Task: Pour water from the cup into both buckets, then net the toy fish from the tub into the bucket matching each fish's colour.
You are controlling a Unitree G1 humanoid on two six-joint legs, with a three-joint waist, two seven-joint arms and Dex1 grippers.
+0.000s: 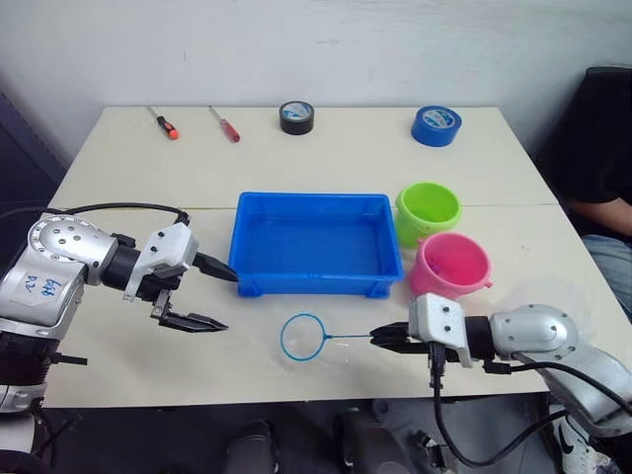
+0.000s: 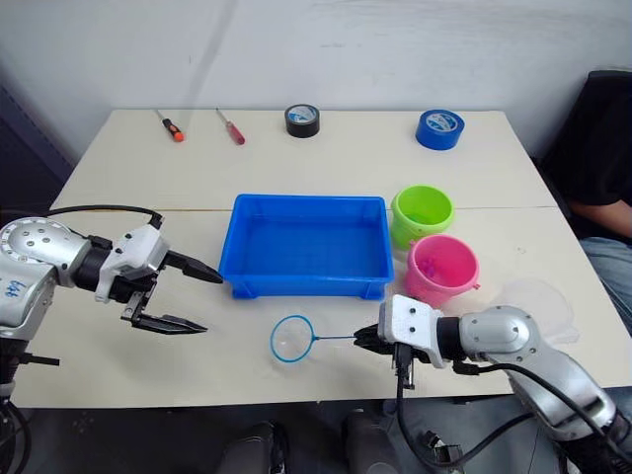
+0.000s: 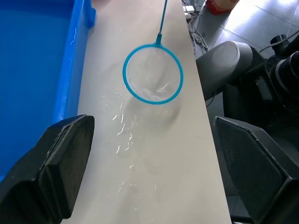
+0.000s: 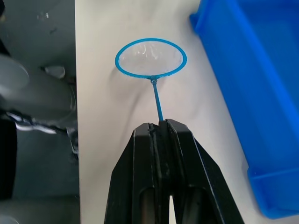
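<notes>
The blue tub (image 1: 316,242) sits mid-table, with the lime green bucket (image 1: 428,209) and the pink bucket (image 1: 451,265) just to its right. In front of the tub is the net (image 1: 302,337), its blue hoop held above the table. My right gripper (image 1: 376,338) is shut on the end of the net's thin handle (image 4: 157,105). My left gripper (image 1: 230,301) hangs open left of the tub's front corner, with nothing between its fingers. The clear cup (image 2: 538,301) rests at the right table edge beyond my right arm. The toy fish are hidden from view.
At the far edge lie two red-handled screwdrivers (image 1: 164,122) (image 1: 223,123), a black tape roll (image 1: 296,117) and a blue tape roll (image 1: 435,125). A person in black (image 1: 602,148) sits at the right. Water drops (image 3: 122,133) speckle the table near the hoop.
</notes>
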